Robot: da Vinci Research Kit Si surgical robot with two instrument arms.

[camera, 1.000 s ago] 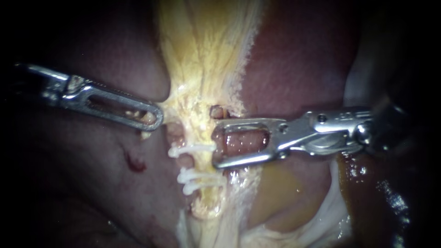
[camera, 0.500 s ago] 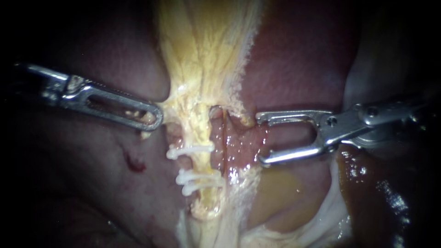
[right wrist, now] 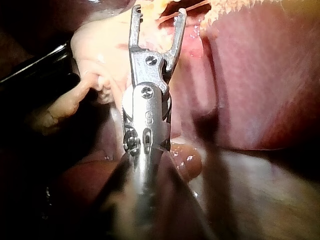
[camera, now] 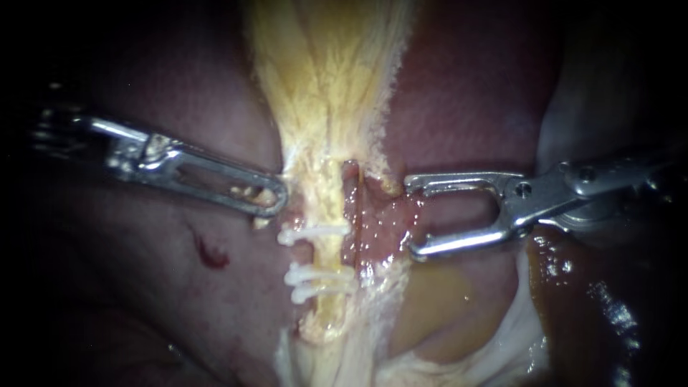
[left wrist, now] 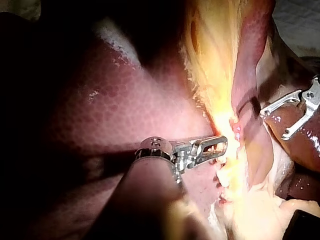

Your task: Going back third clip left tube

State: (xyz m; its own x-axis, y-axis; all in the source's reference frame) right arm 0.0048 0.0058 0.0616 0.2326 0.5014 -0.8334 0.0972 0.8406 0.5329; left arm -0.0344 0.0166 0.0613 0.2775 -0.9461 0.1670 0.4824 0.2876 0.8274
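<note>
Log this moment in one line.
right instrument: jaws open, empty, clear of tube | left instrument: jaws shut on yellow tissue | left tube: three clips on

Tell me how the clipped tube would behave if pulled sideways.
Probably floppy: the tube is a thin fibrous strand. Likely slippery, as it glistens wet. Clips pinch it, so hard pulling might tear it.

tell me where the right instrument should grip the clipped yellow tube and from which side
Probably the bare stretch of the tube just above the top clip, coming from its right. The tube runs upright there, so the right instrument's open jaws, facing it crosswise, could straddle it.
</note>
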